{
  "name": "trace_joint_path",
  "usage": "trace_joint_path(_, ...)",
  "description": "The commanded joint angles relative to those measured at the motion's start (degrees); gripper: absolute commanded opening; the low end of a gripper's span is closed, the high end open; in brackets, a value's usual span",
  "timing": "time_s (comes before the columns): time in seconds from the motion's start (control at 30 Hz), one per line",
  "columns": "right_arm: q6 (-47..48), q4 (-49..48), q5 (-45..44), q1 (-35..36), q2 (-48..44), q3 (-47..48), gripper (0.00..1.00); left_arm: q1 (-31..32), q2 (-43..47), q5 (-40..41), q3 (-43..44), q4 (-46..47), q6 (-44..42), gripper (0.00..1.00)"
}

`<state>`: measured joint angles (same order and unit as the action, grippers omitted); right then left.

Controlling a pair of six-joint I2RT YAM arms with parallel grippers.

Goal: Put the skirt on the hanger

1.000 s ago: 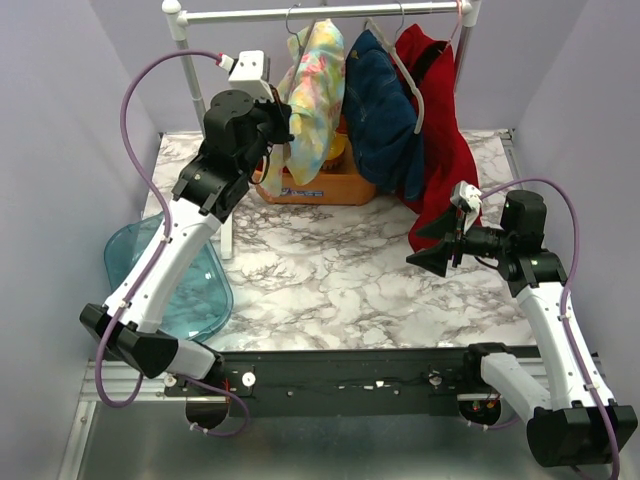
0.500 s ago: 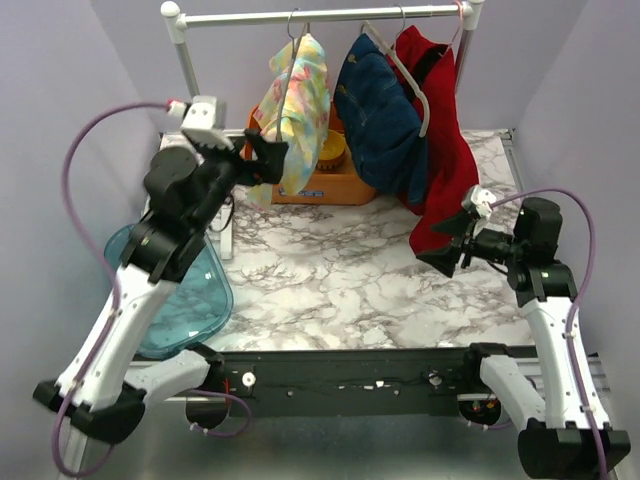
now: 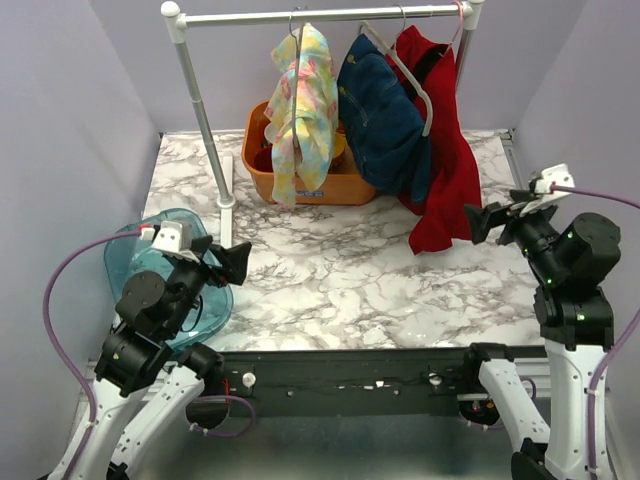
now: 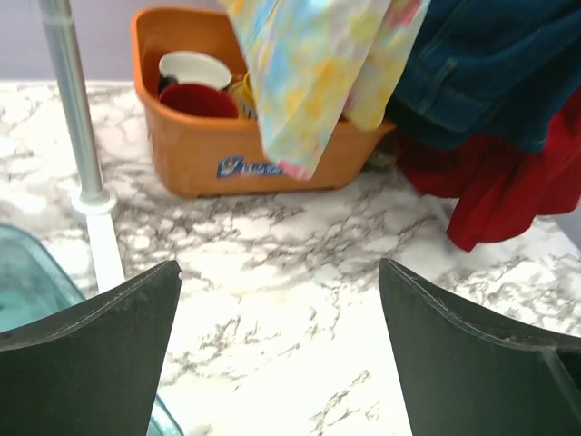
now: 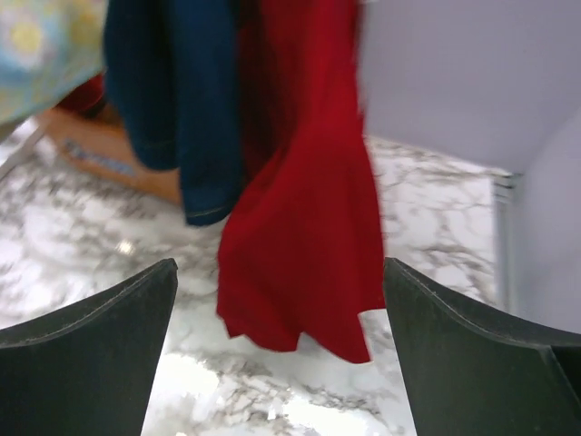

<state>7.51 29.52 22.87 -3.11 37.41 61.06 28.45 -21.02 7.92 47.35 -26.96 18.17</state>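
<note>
I find the floral skirt (image 3: 303, 105) hanging from its hanger (image 3: 297, 25) on the rail (image 3: 330, 14), above the orange basket (image 3: 340, 188) on the worktop (image 3: 350, 280), with left end effector (image 3: 238, 262) and right end effector (image 3: 482, 220) both released, grasping nothing.

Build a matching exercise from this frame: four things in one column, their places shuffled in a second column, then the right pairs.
Things
1. floral skirt
2. red garment
3. orange basket
4. teal tray

Places
A. on the table, below the hanging clothes
B. hanging leftmost on the rail
C. at the table's near left corner
D. hanging rightmost on the rail

Pairs: 1-B, 2-D, 3-A, 4-C
</note>
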Motion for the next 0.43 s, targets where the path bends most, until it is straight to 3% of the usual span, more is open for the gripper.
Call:
trace_joint_path(0.0,-4.3,3.0,-17.9,-0.4,-0.6,6.2,1.0,-0.3,5.3,3.0,-3.3,-1.4,2.0,0.99)
trace_joint_path(0.4,-1.4,3.0,-21.6,-0.4,-4.3,6.5,1.0,-0.3,4.5,2.1,-1.4,-2.8,0.8,0.99)
